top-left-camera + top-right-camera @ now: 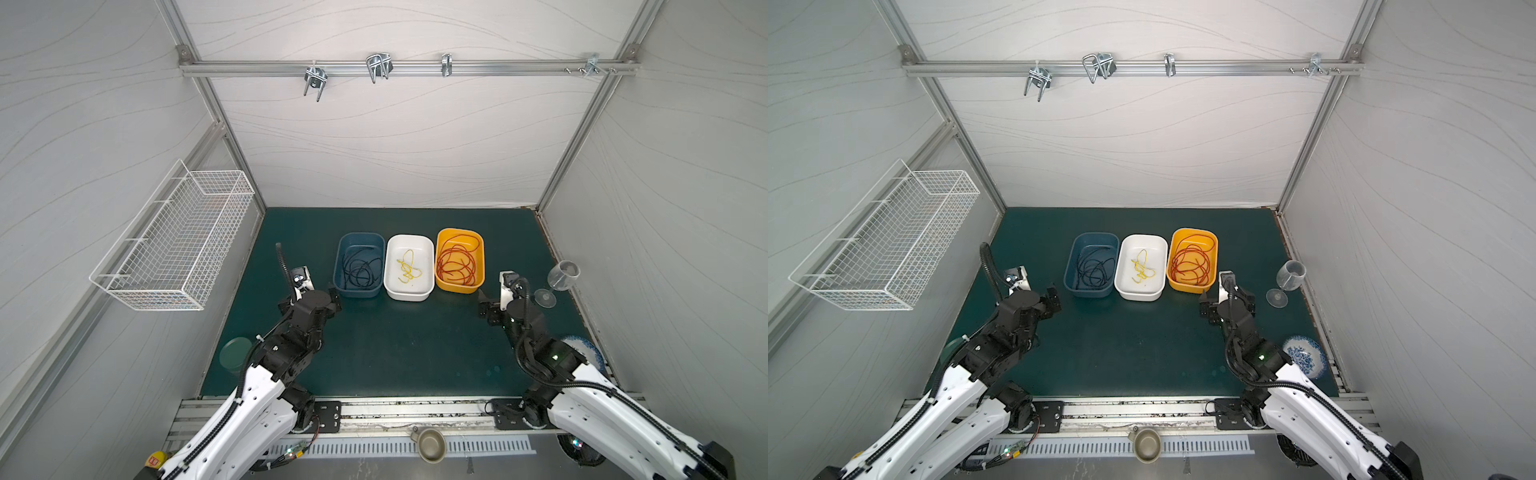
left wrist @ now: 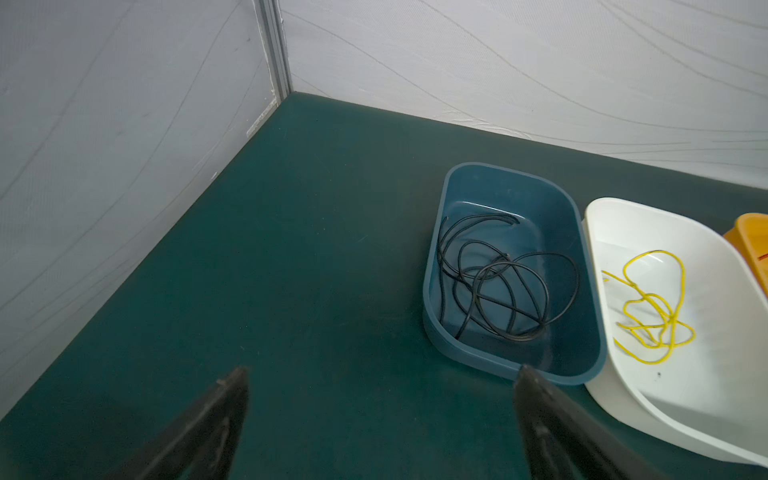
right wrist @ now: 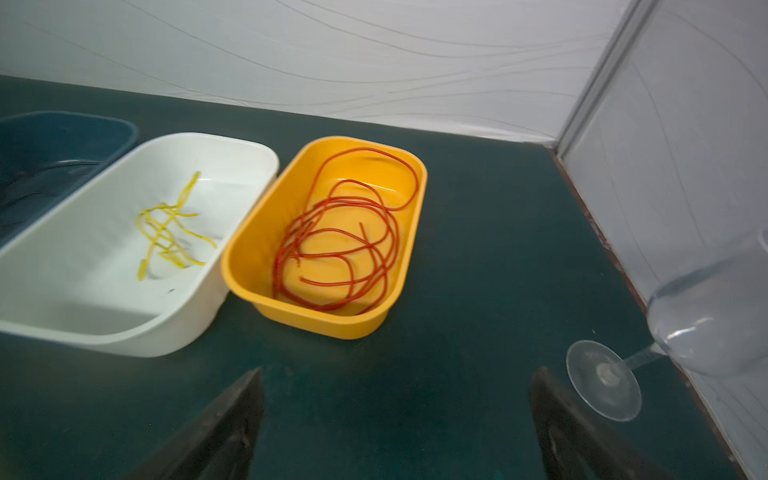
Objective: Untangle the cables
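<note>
Over the pale-walled green mat, left end effector and right end effector gape wide, empty.

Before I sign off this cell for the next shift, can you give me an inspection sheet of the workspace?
Surface: green mat, flat.
Job's things: black cables in blue tub, yellow cable in white tub, red cables in orange tub.
Clutter: wine glass standing upright, patterned bowl, green disc, metal cup.
Hands: left hand and right hand open, holding nothing.
Cables: arm hoses run along both arms.
Surroundings: wire basket, wall hooks.
</note>
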You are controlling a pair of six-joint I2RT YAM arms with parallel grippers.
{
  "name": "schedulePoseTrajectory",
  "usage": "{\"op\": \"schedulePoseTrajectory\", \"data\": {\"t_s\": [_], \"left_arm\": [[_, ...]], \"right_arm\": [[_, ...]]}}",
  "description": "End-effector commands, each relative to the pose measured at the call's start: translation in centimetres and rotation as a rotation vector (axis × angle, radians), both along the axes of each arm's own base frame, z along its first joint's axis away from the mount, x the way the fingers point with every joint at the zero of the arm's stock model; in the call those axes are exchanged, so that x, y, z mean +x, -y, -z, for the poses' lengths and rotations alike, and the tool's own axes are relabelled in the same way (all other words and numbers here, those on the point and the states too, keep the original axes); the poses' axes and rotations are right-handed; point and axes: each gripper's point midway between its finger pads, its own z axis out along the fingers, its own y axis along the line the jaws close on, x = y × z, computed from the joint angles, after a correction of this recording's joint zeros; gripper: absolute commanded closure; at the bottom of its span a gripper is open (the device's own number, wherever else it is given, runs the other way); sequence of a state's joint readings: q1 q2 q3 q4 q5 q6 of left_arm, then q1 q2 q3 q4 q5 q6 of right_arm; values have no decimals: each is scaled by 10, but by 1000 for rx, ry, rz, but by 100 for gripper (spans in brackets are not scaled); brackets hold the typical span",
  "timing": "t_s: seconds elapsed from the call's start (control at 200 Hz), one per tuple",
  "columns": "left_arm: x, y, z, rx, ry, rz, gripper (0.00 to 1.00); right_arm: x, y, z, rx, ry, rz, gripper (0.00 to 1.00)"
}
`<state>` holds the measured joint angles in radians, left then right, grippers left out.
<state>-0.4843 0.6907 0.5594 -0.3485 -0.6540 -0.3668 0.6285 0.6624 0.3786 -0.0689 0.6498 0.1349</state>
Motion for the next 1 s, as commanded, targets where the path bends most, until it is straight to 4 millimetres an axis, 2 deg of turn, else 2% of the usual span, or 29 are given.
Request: {"op": "schedulePoseTrajectory", "data": {"t_s": [0.0, 0.215, 0.345, 0.495, 0.625, 0.775, 0.905, 0.975, 0.995], "left_arm": [[18, -3, -14, 28, 79, -33, 0], [40, -19, 9, 14, 47, -140, 0], [52, -30, 22, 94, 11, -193, 0], [61, -43, 38, 115, -23, -242, 0], [73, -48, 40, 109, -20, -238, 0], [85, -58, 39, 104, 11, -239, 0], [95, -56, 56, 173, -23, -136, 0], [94, -62, 70, 173, -33, -155, 0], [97, -64, 67, 152, 1, -167, 0]], "right_arm": [[15, 20, -11, 92, 82, 116, 1], [38, 51, 5, 143, 69, 258, 1], [52, 60, 5, 68, 90, 271, 1], [62, 75, 17, 120, 77, 307, 1], [71, 74, 26, 170, 60, 240, 1], [79, 83, 39, 213, 41, 223, 1], [87, 84, 38, 208, 61, 203, 1], [92, 83, 40, 201, 62, 199, 1], [93, 83, 41, 199, 63, 198, 1]]}}
